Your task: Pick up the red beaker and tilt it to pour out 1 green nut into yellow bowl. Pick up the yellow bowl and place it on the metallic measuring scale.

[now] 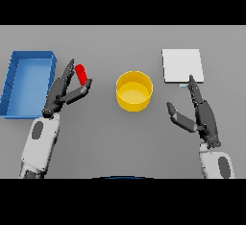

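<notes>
Between blue tray (14,82) and yellow bowl (134,91), left robot hand (65,92) touches red beaker (82,74)

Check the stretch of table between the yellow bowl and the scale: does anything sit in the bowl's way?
Nothing visible does. The yellow bowl and the metallic measuring scale have only bare table between them; the right hand sits nearer the robot, below the scale, off that line.

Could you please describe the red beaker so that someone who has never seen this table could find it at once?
Start at the blue tray on the table's left side. Just right of it, the left hand reaches up, and the red beaker sits between its fingers and thumb. It is the only red thing here, small and slim, unlike the wide yellow bowl at centre.
</notes>
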Robot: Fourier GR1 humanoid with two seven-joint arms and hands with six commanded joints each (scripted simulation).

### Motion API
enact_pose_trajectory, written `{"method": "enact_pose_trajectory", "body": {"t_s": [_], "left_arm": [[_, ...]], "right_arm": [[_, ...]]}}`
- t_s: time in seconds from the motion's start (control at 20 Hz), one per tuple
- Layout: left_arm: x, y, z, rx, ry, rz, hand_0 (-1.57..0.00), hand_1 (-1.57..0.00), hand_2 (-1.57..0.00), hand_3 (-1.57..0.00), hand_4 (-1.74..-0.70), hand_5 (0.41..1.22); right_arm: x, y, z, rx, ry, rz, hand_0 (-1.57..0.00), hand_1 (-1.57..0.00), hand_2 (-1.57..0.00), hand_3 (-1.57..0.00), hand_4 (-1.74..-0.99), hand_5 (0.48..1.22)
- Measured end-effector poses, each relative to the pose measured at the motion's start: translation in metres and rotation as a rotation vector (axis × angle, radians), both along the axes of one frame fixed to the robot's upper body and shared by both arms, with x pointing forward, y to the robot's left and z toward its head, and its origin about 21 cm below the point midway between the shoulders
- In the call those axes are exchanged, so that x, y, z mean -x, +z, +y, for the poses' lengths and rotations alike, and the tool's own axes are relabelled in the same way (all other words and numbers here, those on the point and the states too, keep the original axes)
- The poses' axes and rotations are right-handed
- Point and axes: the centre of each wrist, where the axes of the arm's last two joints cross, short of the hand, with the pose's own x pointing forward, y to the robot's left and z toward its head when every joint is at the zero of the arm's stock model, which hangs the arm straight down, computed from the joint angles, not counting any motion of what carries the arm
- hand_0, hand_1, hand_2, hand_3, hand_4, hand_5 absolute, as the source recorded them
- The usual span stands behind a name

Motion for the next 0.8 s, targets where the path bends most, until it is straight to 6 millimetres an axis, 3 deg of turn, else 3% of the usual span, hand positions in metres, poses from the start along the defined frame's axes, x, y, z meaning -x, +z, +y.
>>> {"method": "enact_pose_trajectory", "body": {"t_s": [0.4, 0.7, 0.8], "left_arm": [[-0.03, -0.001, -0.018, -0.059, 0.006, 0.016, 0.0, 0.0, 0.0, 0.0, -1.21, 0.673], [-0.043, -0.011, -0.02, 0.036, 0.026, -0.031, 0.0, 0.0, -0.01, 0.0, -1.3, 0.719], [-0.045, -0.017, -0.023, 0.071, 0.034, -0.023, -0.08, -0.09, -0.16, -0.13, -1.36, 0.761]], "right_arm": [[0.004, 0.001, -0.005, -0.024, -0.005, -0.005, 0.0, 0.0, 0.0, 0.0, -1.24, 0.639], [0.005, 0.003, -0.001, -0.025, -0.001, 0.008, 0.0, 0.0, 0.0, 0.0, -1.246, 0.646], [0.002, 0.003, -0.003, -0.02, -0.015, 0.012, 0.0, 0.0, 0.0, 0.0, -1.242, 0.645]]}}
